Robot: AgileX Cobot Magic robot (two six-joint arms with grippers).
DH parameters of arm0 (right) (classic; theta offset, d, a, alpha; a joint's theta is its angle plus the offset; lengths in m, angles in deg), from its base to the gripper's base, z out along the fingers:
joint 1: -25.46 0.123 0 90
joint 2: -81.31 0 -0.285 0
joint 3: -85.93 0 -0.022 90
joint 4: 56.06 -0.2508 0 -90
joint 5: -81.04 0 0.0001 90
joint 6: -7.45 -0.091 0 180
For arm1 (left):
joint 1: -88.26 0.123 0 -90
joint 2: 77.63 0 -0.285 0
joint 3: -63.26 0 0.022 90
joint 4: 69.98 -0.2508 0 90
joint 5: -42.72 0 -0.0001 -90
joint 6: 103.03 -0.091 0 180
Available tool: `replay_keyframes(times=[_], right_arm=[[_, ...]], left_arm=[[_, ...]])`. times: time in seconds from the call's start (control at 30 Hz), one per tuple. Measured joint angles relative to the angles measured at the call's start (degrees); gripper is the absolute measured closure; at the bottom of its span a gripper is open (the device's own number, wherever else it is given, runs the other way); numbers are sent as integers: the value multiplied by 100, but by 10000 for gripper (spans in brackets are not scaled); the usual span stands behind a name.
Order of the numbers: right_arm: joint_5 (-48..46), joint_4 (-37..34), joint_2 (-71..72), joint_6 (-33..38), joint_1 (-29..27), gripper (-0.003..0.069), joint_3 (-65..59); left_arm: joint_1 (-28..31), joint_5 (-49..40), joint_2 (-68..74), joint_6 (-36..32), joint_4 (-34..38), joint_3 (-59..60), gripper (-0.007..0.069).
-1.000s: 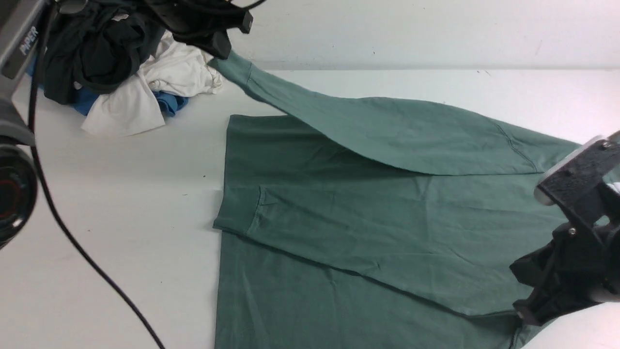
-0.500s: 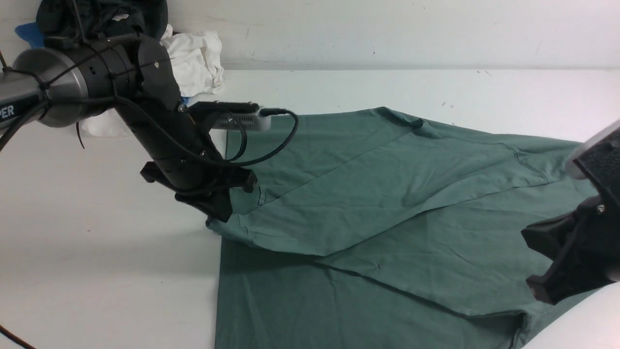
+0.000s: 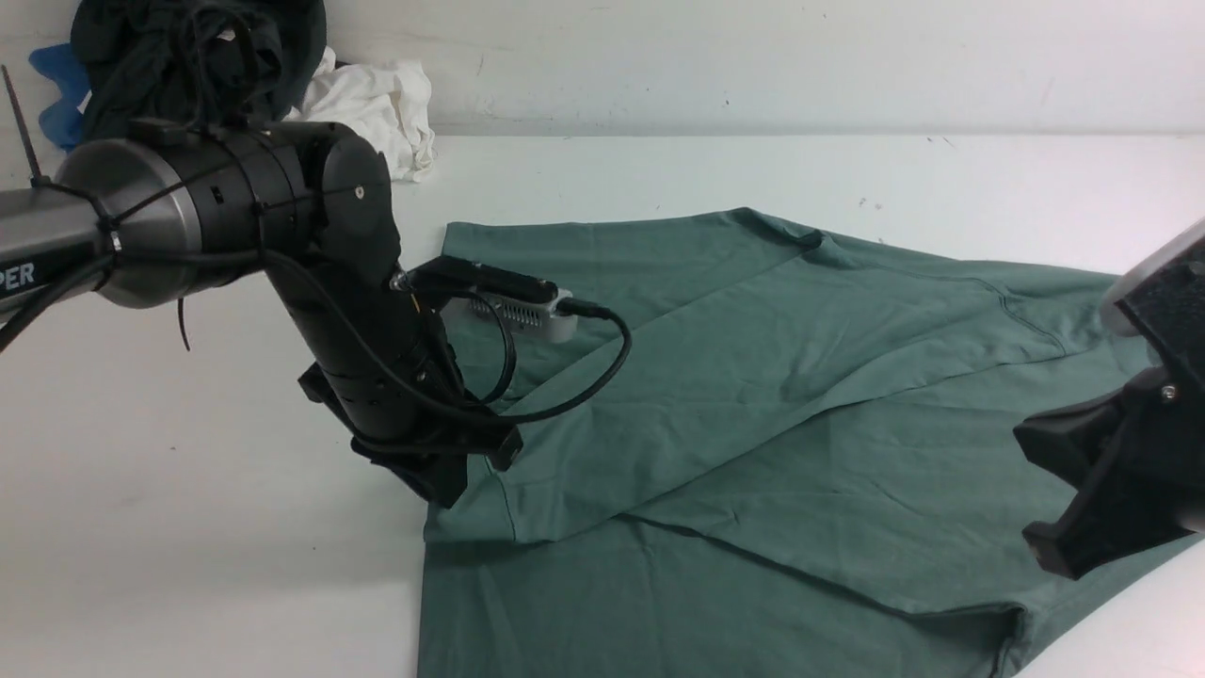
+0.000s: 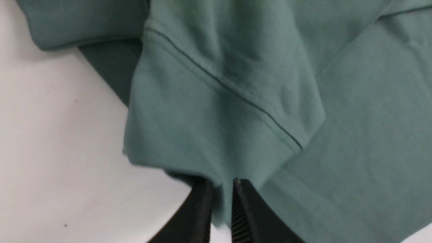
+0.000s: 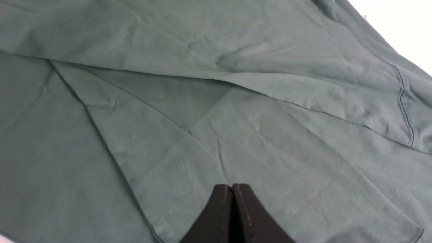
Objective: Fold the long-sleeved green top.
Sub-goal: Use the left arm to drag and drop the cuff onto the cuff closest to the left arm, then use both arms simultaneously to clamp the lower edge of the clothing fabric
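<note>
The green long-sleeved top [image 3: 753,405] lies spread on the white table, both sleeves folded across its body. My left gripper [image 3: 452,490] is low at the top's left edge, just opening at the ribbed cuff of one sleeve [image 4: 216,135]; the cloth is between the slightly parted black fingers [image 4: 202,209]. My right gripper [image 3: 1064,556] hovers over the top's right side, shut and empty, with only flat green cloth [image 5: 216,118] below it. The chest logo is hidden.
A pile of black, white and blue garments [image 3: 235,85] sits at the back left corner by the wall. Bare white table [image 3: 188,527] shows left of the top. A cable [image 3: 565,377] loops from the left wrist camera.
My left gripper carried the sleeve cuff from high at the back left down and forward across the top, to its left edge. The sleeve now lies draped over the body. The right arm barely moved.
</note>
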Motion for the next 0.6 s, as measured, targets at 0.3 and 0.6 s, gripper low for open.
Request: replay_keyframes(times=[0.3,0.6], right_arm=[[26,0,0,0,0,669,0],[-140,-203,0,18,0,669,0]], left_arm=[[-352,-637,-304,341,-632,119,216],[-2140,-64,-482,-715,-891,1409,198]])
